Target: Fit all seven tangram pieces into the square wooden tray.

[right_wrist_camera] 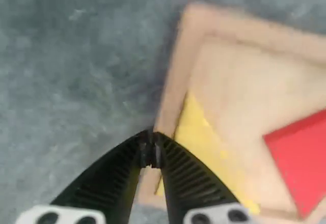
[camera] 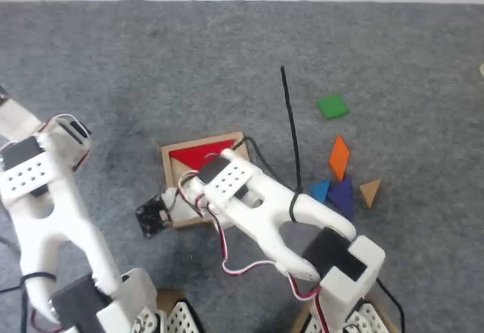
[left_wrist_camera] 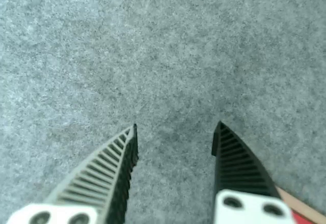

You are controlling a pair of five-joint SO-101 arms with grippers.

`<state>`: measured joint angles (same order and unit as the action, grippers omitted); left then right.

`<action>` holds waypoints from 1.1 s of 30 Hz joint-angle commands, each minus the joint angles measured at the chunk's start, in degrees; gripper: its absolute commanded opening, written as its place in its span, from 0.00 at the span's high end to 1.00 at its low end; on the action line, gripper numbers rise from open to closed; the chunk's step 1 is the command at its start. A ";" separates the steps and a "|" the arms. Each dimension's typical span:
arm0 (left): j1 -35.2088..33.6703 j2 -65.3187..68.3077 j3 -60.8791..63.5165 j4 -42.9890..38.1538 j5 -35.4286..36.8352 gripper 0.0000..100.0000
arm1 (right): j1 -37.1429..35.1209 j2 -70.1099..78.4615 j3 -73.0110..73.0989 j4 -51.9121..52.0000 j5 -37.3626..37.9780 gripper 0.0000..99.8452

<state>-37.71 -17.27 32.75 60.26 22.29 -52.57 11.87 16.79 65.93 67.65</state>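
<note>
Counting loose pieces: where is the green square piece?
High view: the green square piece lies at the right of the grey mat, beyond the orange diamond piece.

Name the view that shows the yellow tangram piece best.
The right wrist view: the yellow piece lies in the tray, by the shut right gripper. In the high view the right arm covers that spot; the left wrist view faces mat.

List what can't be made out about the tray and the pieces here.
- High view: the right arm hides most of the wooden tray.
- Right wrist view: the right gripper covers part of the yellow piece.
- Right wrist view: the red piece is cut off by the edge.
- High view: whether the blue piece and purple piece overlap is too small to tell.
</note>
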 commanded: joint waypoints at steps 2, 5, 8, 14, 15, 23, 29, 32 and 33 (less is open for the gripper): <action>-0.26 -2.55 -0.31 -1.14 0.44 0.77 | 5.14 -1.27 -5.01 4.26 -1.23 0.99; -0.26 -2.55 -0.31 -1.05 0.44 0.77 | 8.66 -1.80 -5.27 3.21 -3.34 0.99; -0.26 -2.55 -0.31 -1.14 0.44 0.77 | 10.51 -4.09 -5.01 -1.98 -10.11 0.99; -0.26 -2.55 -0.31 -1.14 0.44 0.77 | 11.65 -4.35 -2.90 -14.99 -27.96 0.99; -0.26 -2.55 -0.31 -1.23 0.44 0.77 | 11.56 -3.47 -1.85 -18.07 -31.03 0.99; -0.26 -2.55 -0.13 -1.23 0.44 0.77 | 12.09 5.14 -3.43 -18.24 -36.66 0.88; -0.26 -2.55 -0.13 -1.23 0.44 0.77 | 15.25 -3.30 -4.22 -13.85 -37.27 0.89; -0.26 -2.55 -0.13 -1.23 0.44 0.77 | 15.43 -9.27 1.14 -13.85 -37.01 0.89; -0.26 -2.55 -0.13 -1.23 0.44 0.77 | 15.43 -10.42 3.43 -13.85 -36.84 0.89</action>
<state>-37.71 -17.27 32.75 60.26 22.29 -37.80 8.44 17.14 51.52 31.08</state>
